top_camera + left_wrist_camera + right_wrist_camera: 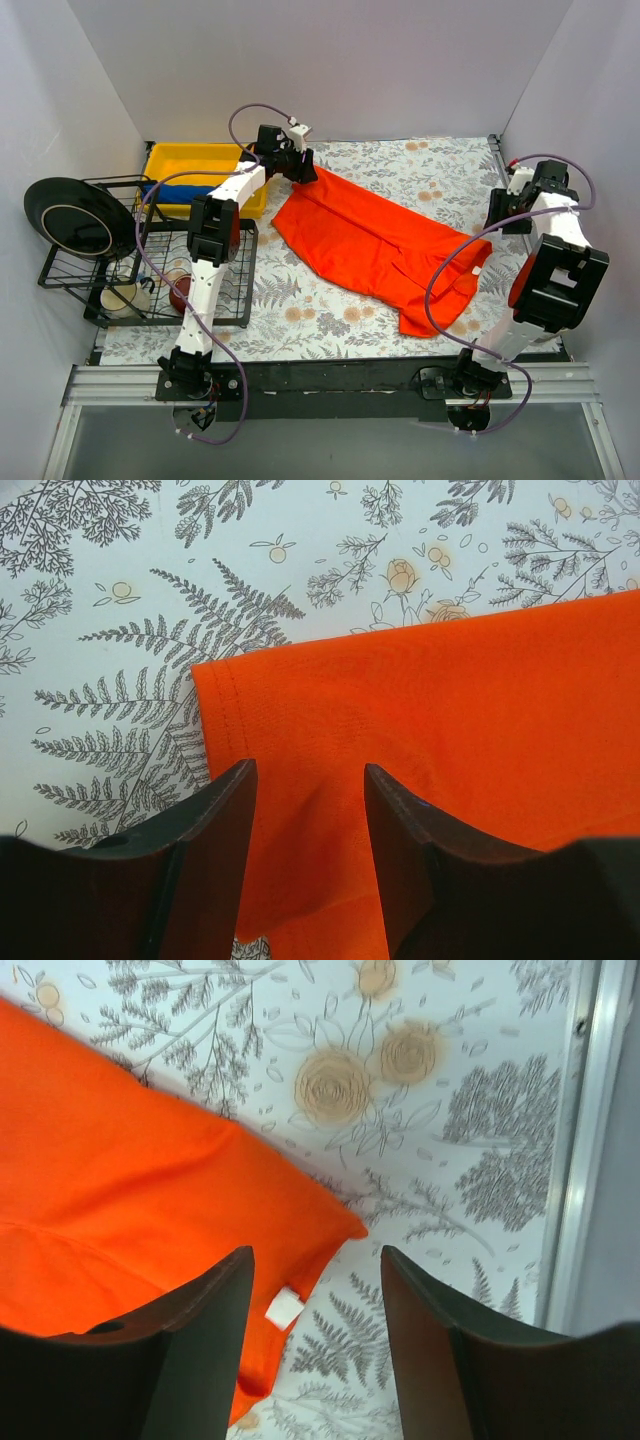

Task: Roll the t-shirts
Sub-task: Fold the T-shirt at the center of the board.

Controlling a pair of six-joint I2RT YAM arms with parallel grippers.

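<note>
One orange-red t-shirt (375,245) lies folded in a long band, running diagonally from the far left to the near right of the flowered table. My left gripper (303,172) hovers over its far-left end. In the left wrist view the left gripper (308,770) is open, its fingers straddling the orange cloth (430,710) near a hemmed corner. My right gripper (503,212) is off the shirt's right corner. In the right wrist view the right gripper (317,1253) is open over a cloth corner with a white label (284,1308). A blue t-shirt (160,190) shows in the yellow bin.
The yellow bin (200,160) stands at the far left. A black wire rack (215,300) beside it holds a dark pan (70,215) and cups (125,297). White walls close three sides. A metal rail (590,1110) runs along the table's right edge.
</note>
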